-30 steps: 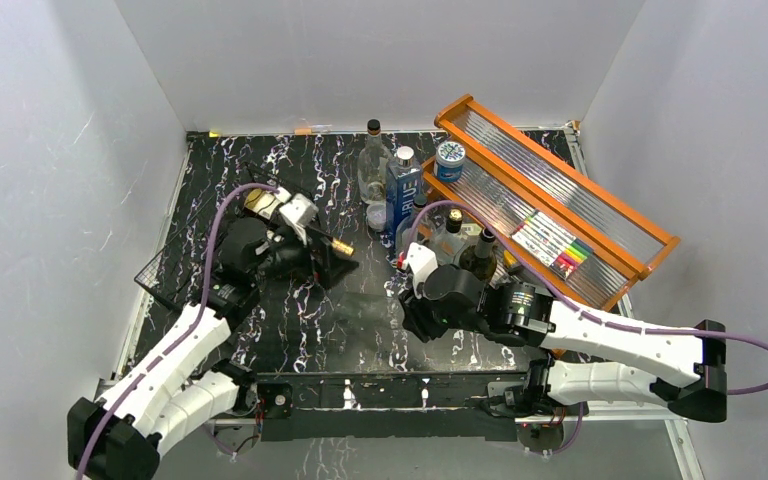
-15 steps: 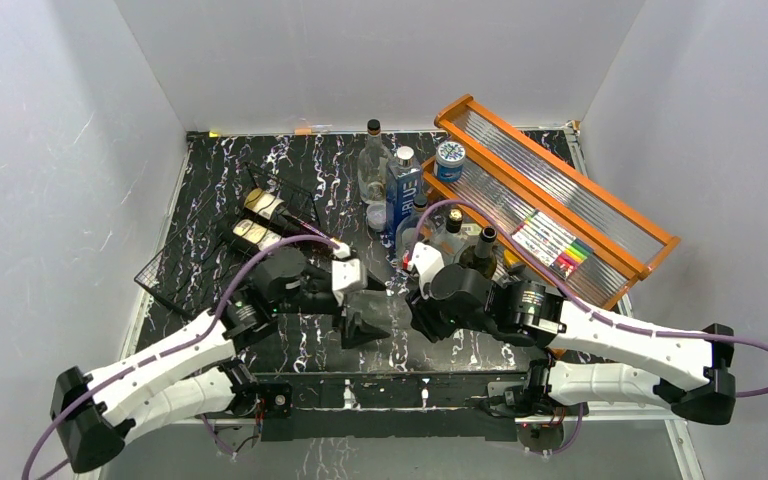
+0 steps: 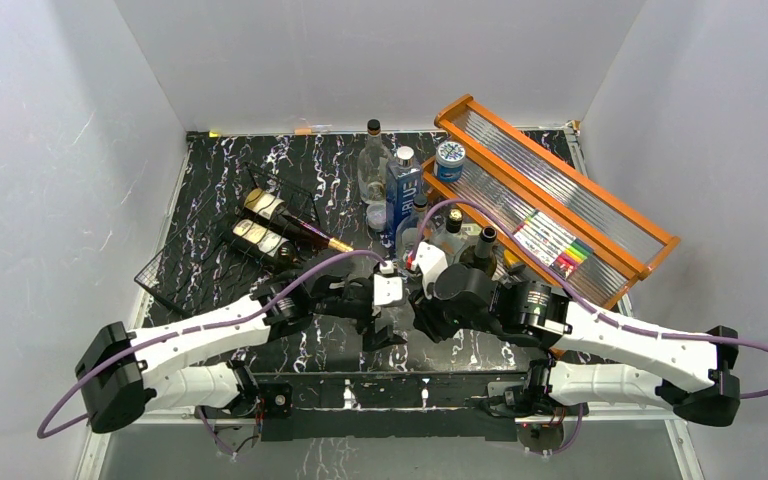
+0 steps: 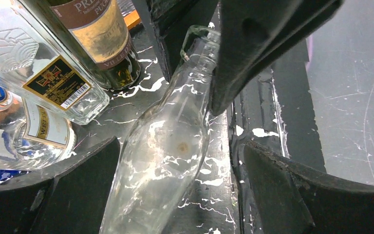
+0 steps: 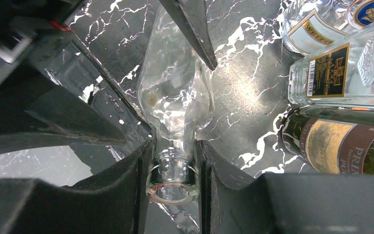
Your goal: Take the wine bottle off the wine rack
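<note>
Two dark wine bottles [image 3: 260,206] lie side by side in the one wire rack [image 3: 165,268] at the left of the table [image 3: 220,165]. At centre, the right gripper [image 5: 173,148] is clamped on the neck of a single clear bottle [image 5: 175,92]. The left gripper [image 4: 180,146] straddles its body, jaws wide, gripping nothing. At least three labelled bottles [image 5: 341,73] stand just beside.

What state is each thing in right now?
clear bottle: held by its neck.
right gripper: shut on clear bottle.
left gripper: open, fingers either side of clear bottle.
wine bottles: two, lying on wine rack.
other bottles: upright beside orange shelf.
</note>
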